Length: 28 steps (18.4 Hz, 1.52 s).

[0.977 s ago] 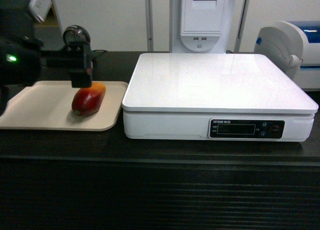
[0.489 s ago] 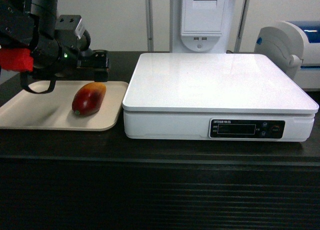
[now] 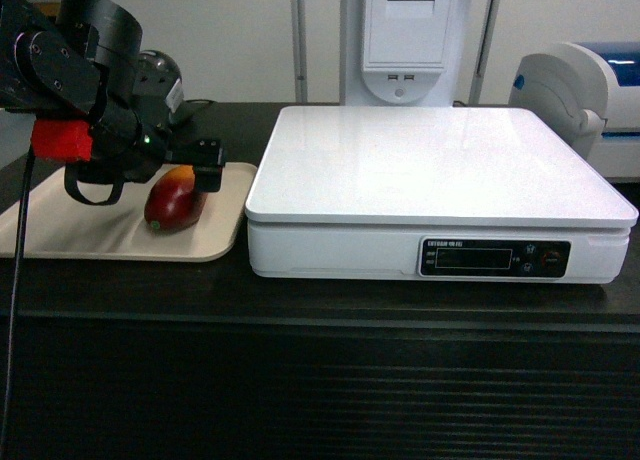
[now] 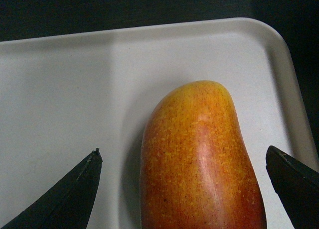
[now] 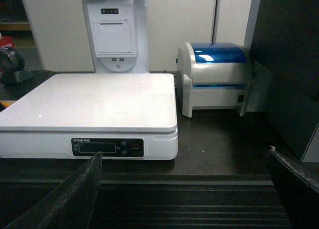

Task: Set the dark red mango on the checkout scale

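The dark red mango (image 3: 172,202) lies on a beige tray (image 3: 80,230) at the left of the checkout counter (image 3: 320,310). In the left wrist view the mango (image 4: 199,164) shows its orange-yellow end. My left gripper (image 3: 192,170) hangs low over the fruit's far end. It is open (image 4: 183,152), one finger on each side of the mango with a gap on both sides. The white scale (image 3: 440,170) stands just right of the tray, its top bare. My right gripper (image 5: 185,154) is open and empty in front of the counter's ribbed panel, facing the scale (image 5: 89,99).
A white-and-blue printer (image 3: 590,90) stands right of the scale. A white receipt machine on a post (image 3: 405,40) rises behind the scale. A round black scanner (image 3: 155,70) sits behind the tray. The tray's raised rim (image 4: 279,55) runs close to the mango.
My left arm has swung in and come down over the tray, so the open fingers now straddle the mango's far end. The mango and scale have not moved.
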Motion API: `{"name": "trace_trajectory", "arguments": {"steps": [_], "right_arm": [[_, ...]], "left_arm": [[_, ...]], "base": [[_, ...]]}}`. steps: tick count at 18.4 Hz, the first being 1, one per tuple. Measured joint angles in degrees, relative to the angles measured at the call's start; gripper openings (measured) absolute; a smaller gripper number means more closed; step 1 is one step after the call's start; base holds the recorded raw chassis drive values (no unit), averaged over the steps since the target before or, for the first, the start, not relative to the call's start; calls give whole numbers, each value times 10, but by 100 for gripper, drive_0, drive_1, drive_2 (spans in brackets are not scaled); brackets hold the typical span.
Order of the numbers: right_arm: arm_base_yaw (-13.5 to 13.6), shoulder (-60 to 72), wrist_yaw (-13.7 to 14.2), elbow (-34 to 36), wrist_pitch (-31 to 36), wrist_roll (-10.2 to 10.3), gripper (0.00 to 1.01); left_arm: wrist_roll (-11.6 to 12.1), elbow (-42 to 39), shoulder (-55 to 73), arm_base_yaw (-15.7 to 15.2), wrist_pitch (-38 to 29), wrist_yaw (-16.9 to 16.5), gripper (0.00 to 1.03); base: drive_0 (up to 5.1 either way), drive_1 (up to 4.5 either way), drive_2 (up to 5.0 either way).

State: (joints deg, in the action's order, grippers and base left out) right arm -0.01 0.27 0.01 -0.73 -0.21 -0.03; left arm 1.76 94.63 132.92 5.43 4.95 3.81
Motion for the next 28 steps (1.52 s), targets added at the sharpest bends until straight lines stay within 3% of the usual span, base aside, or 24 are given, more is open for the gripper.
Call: {"name": "trace_trajectory", "arguments": {"steps": [7,11,20,23,27,28], "right_arm": [[0,0,0,0,0,0,98],[0,0,0,0,0,0,98],[0,0,0,0,0,0,98],[0,0,0,0,0,0,98],[0,0,0,0,0,0,98],[0,0,0,0,0,0,98]], "left_arm": [[13,-19,19,1,-9,-8,98],[22,-21,19,1,-17,1,66],[33,-45,-9,11,-28,5,60],[28,-49,-75,37,-37,10,60],[16,-33,-139,105,-49,11,60],[16,-32,-140,110,-50,11,60]], "base": [[0,0,0],[0,0,0],[0,0,0],[0,0,0],[0,0,0],[0,0,0]]}}
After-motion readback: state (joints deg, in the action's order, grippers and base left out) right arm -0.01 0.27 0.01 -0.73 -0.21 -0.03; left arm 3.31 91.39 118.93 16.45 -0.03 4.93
